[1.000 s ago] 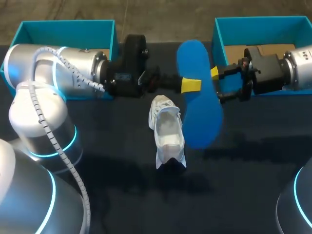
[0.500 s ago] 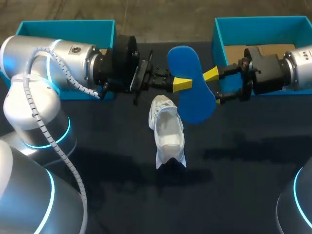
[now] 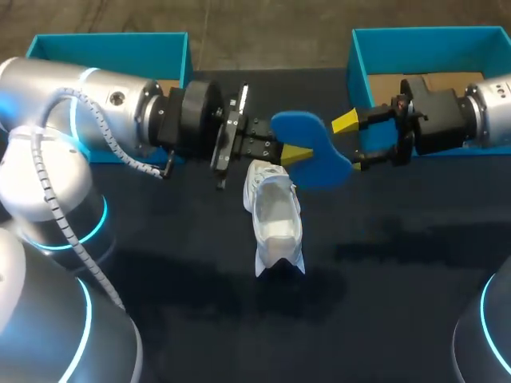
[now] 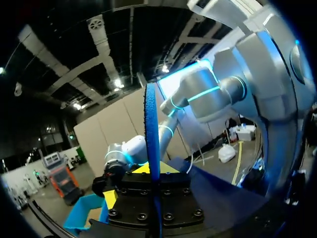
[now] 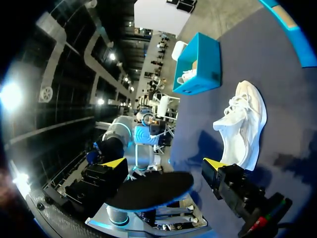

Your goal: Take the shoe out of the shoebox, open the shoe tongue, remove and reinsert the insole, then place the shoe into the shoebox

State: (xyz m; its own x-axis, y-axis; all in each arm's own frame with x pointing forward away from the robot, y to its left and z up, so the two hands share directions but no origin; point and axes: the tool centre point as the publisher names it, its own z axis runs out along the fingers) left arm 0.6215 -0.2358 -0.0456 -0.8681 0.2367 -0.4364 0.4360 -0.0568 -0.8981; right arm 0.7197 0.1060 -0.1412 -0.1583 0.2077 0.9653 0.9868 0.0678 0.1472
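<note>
Two stages of the job look finished, judging by how things lie. The shoe (image 3: pixel 275 215) is out of its box and lies on the middle of the bench (image 3: pixel 383 271), its toe toward the far edge. The insole (image 3: pixel 315 155) is out of the shoe and hangs in the air just above the toe. The mouth of the shoe gapes, so the tongue seems to be pulled open, though I cannot be sure.

What remains is to slide the insole back in and then put the shoe into a box.

The left gripper (image 3: pixel 291 153) is closed on the insole; its wrist view shows the insole edge-on between the fingers. The right gripper (image 3: pixel 355 144) stands wide, one yellow tip on either side of the insole's other end without pinching it.

One blue box (image 3: pixel 112 52) sits at the far left corner of the bench, and a second box (image 3: pixel 415 52) at the far right corner shows a cardboard base.

No brand, label or writing can be read on anything here.
</note>
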